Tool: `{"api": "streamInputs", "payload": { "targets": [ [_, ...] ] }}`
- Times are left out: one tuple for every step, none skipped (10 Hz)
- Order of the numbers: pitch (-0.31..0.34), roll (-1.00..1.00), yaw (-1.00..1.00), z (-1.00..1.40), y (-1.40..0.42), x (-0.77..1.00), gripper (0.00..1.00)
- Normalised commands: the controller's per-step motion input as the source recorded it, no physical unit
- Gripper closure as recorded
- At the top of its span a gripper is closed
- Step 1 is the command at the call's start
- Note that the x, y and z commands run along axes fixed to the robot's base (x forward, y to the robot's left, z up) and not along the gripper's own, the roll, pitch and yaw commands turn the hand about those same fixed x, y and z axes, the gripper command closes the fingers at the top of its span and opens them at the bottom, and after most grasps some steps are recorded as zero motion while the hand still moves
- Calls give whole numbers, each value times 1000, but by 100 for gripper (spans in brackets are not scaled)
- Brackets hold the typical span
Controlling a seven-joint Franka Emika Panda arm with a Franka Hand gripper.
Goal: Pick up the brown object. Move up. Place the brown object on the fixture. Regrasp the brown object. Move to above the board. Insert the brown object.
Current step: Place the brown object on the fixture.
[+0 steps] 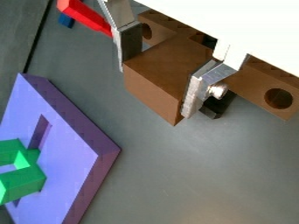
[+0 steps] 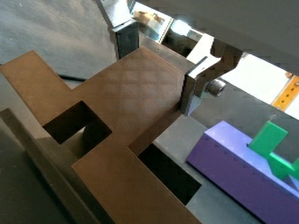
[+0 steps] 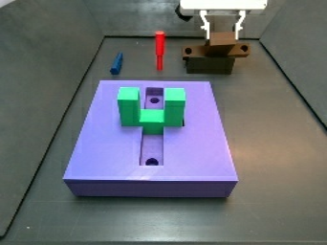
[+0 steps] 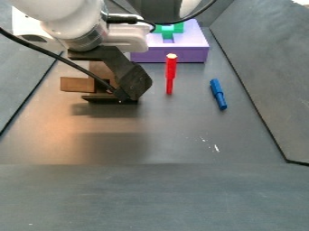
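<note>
My gripper [image 3: 224,34] is at the far right of the floor, behind the board, and points down over the fixture [image 3: 205,65]. Its two silver fingers [image 1: 205,87] press on opposite sides of the brown object [image 1: 162,83], so it is shut on it. The brown object [image 3: 223,48] rests on the dark fixture in a side view. In the other side view the brown object [image 4: 79,86] sticks out beside the gripper [image 4: 118,83]. Both wrist views show the gripper [image 2: 162,66] around the brown object [image 2: 128,96]. The purple board [image 3: 115,144] lies in the middle of the floor.
A green U-shaped block [image 3: 151,107] sits on the board. A red peg [image 3: 160,48] stands behind the board and a blue peg [image 3: 114,63] lies left of it. Dark walls ring the floor. The board's corner [image 1: 59,131] is close to the gripper.
</note>
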Motion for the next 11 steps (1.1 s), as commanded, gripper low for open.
{"api": "streamInputs", "payload": {
  "targets": [
    [11, 280, -129, -54, -40, -26, 100],
    [17, 346, -171, -69, -69, -34, 100],
    [0, 337, -166, -89, -89, -66, 100],
    [0, 360, -114, -69, -120, -131, 100],
    [0, 300, 0, -23, -106, -109, 100],
    [0, 203, 0, -17, -66, -29, 100],
    [0, 134, 60, -6, -40, 0, 100],
    [0, 106, 174, -31, -11, 0, 100],
    [0, 143, 266, -77, -34, 0, 100],
    [0, 214, 389, -71, -66, 17, 100],
    [0, 166, 320, -86, -46, 46, 100]
  ]
}}
